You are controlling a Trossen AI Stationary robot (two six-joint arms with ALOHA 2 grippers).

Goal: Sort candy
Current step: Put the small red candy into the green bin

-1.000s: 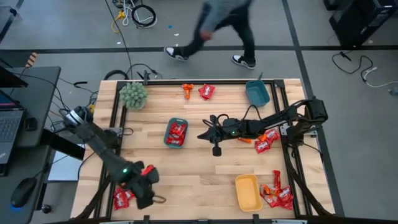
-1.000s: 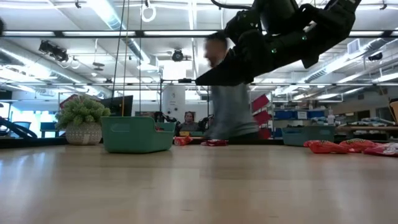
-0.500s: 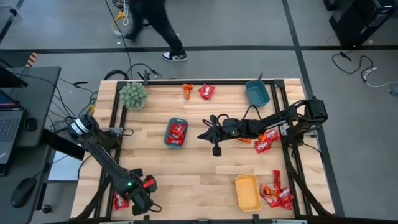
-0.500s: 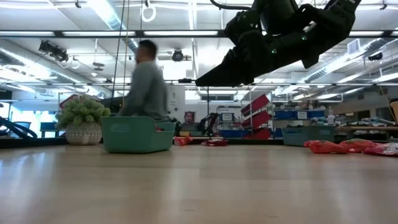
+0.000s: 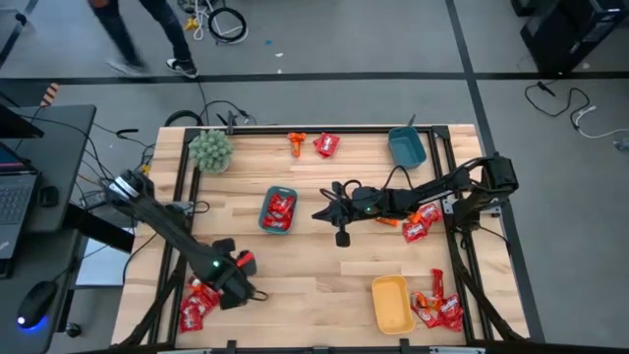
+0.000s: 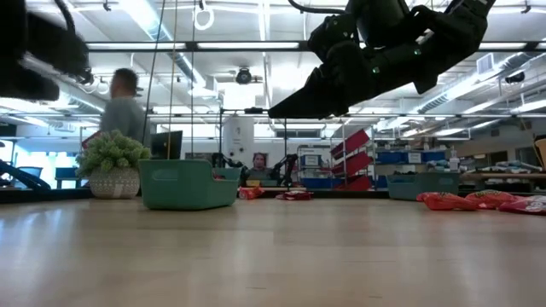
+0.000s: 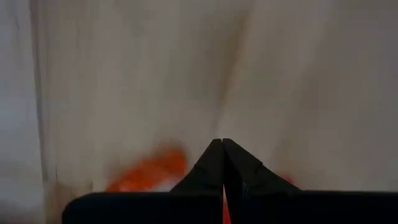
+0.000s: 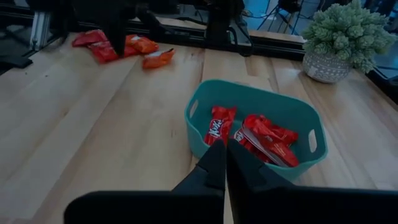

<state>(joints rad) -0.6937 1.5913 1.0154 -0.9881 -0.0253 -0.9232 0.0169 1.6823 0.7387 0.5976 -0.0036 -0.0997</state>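
The candy lies in heaps: a red and orange pile point(image 5: 199, 303) at the near left, more at the right point(image 5: 421, 224), the near right point(image 5: 438, 310) and the far edge point(image 5: 313, 145). A teal tray point(image 5: 279, 210) holds red candy point(image 8: 256, 135). My left gripper point(image 5: 240, 287) points down, shut, beside the near-left pile. Its wrist view shows the shut fingertips point(image 7: 222, 144) over wood and a blurred orange candy point(image 7: 149, 173). My right gripper point(image 5: 317, 214) hangs shut over mid-table, aimed at the teal tray point(image 8: 205, 106).
A blue tray point(image 5: 406, 146) stands at the far right and a yellow tray point(image 5: 391, 303) at the near right. A fuzzy green plant point(image 5: 211, 149) sits at the far left corner. A person point(image 5: 147, 29) walks on the floor beyond the table.
My left gripper has swung toward the near edge beside the near-left pile, then come back toward the far edge and a little right, sinking and rolling about its own axis; its arm has come into the low view's upper left. The person beyond the table has walked leftward.
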